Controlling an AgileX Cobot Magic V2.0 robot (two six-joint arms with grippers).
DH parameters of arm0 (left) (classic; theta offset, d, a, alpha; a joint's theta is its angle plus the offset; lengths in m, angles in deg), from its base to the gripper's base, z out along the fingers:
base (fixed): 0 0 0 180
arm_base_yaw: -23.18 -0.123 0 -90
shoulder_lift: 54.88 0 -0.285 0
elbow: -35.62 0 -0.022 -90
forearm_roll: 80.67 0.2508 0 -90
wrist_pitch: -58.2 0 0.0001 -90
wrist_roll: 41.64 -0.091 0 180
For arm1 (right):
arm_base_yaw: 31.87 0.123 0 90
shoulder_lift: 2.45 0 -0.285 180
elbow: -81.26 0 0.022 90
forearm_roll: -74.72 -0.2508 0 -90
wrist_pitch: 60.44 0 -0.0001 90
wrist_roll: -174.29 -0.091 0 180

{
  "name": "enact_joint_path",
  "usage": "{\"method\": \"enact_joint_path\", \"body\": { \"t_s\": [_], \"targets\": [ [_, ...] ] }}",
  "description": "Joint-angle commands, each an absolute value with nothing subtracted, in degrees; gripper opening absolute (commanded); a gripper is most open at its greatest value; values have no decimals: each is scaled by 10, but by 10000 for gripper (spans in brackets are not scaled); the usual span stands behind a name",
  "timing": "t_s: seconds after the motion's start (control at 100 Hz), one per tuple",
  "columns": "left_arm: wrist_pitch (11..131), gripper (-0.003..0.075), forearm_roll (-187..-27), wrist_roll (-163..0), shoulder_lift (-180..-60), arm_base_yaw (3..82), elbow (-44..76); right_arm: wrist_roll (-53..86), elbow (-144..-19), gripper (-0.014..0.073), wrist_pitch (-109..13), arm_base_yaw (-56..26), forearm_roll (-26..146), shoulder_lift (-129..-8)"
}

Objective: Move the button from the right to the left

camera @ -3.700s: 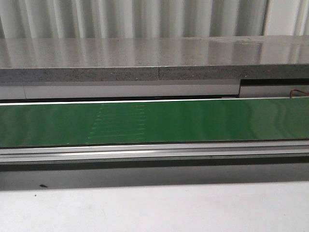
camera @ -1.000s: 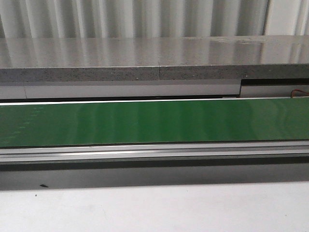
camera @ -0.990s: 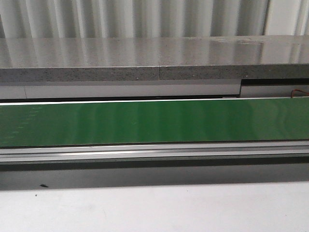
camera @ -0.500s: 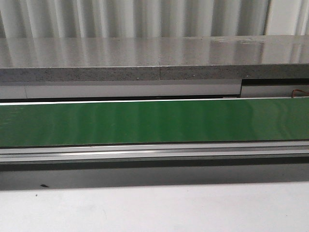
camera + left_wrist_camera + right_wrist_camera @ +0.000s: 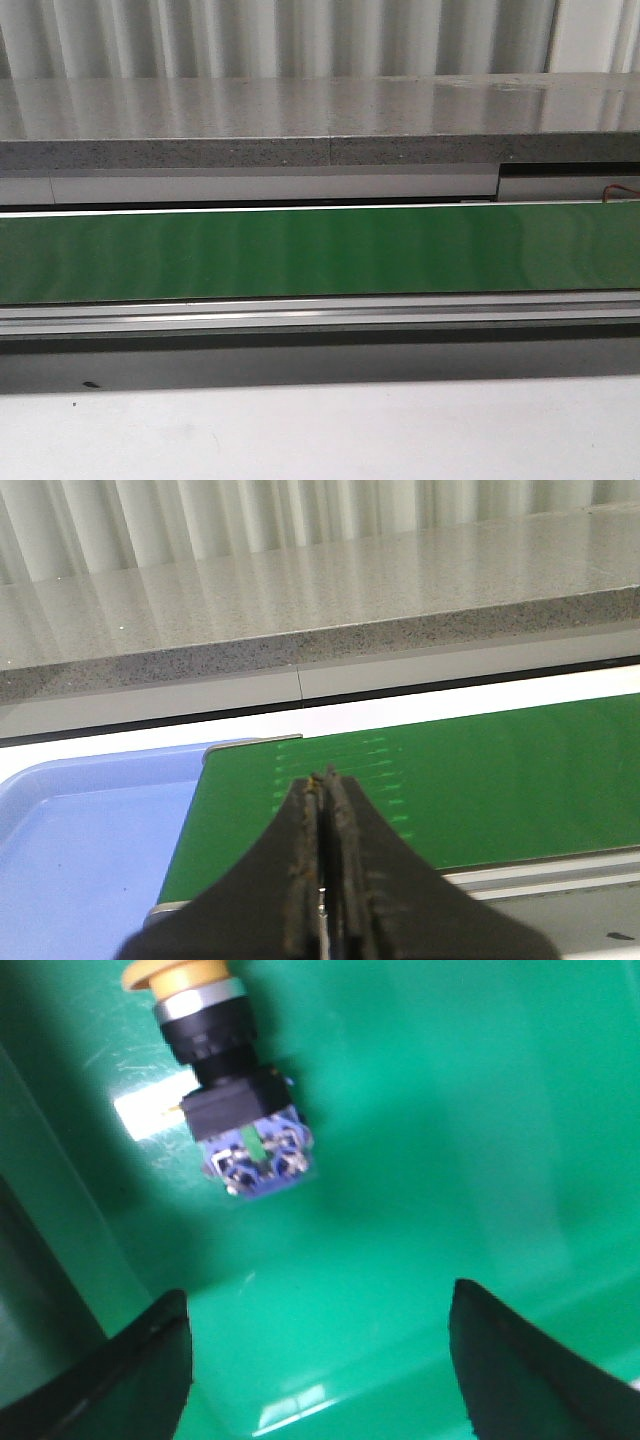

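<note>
The button (image 5: 222, 1080) shows only in the right wrist view. It lies on its side on the floor of a green bin (image 5: 440, 1130), with its yellow cap, black collar and blue-grey contact block. My right gripper (image 5: 318, 1305) is open above the bin floor, the button beyond its fingertips and apart from them. My left gripper (image 5: 325, 780) is shut and empty in front of the green conveyor belt (image 5: 500, 780), pointing nearly level toward it. Neither gripper shows in the front view.
A light blue tray (image 5: 80, 850) sits just off the belt's end in the left wrist view. The green belt (image 5: 320, 250) runs across the front view, with a grey stone counter (image 5: 300, 120) behind it and a white table (image 5: 320, 430) in front.
A faint pattern of pale marks on the belt has drifted left and out of the front view. No gripper or button enters that view.
</note>
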State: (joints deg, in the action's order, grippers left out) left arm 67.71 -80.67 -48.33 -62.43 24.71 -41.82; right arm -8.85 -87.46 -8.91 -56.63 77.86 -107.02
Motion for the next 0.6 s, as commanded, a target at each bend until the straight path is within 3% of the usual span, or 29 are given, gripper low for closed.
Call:
{"method": "enact_joint_path", "body": {
  "t_s": [0.0, 0.59],
  "targets": [
    [632, -20, -811, -483, -606, 247, -440, -57, -909, 540, -85, -570, 763, -1072],
    [632, -20, -811, -483, -606, 247, -440, 0, -999, 532, -77, -570, 734, -1200]
  ]
}}
